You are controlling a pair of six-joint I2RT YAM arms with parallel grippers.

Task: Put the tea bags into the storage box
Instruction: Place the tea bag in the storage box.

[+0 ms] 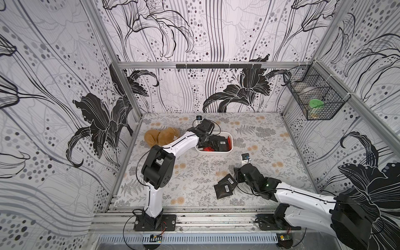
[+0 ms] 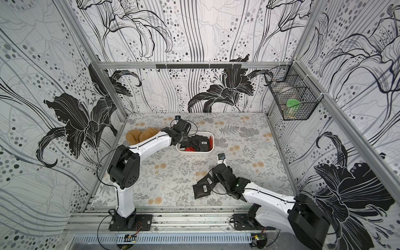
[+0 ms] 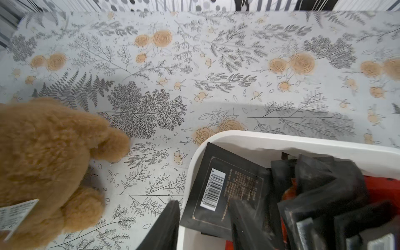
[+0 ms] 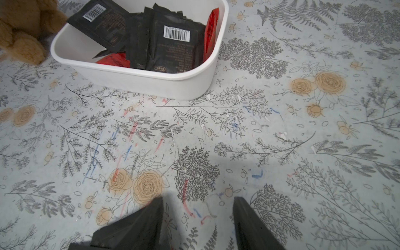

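The storage box (image 1: pixel 216 154) (image 2: pixel 194 154) is a white tub at mid-table holding several tea bags (image 1: pixel 219 142) (image 2: pixel 201 144), mostly black, some red. My left gripper (image 1: pixel 203 140) (image 2: pixel 180 140) hangs over the box's left end. In the left wrist view it (image 3: pixel 205 216) stands open, one finger outside the rim (image 3: pixel 281 145) and one inside. A black barcoded tea bag (image 3: pixel 225 190) leans on the rim beyond the jaws, not pinched. More black tea bags (image 1: pixel 225 187) (image 2: pixel 203 188) lie on the table near the front. My right gripper (image 1: pixel 236 175) (image 4: pixel 199 207) is open and empty just right of them.
A brown plush toy (image 1: pixel 160 137) (image 3: pixel 43 162) lies left of the box, close to my left arm. A black wire basket (image 1: pixel 313 97) hangs on the right wall at the back. Patterned walls close in the table on three sides.
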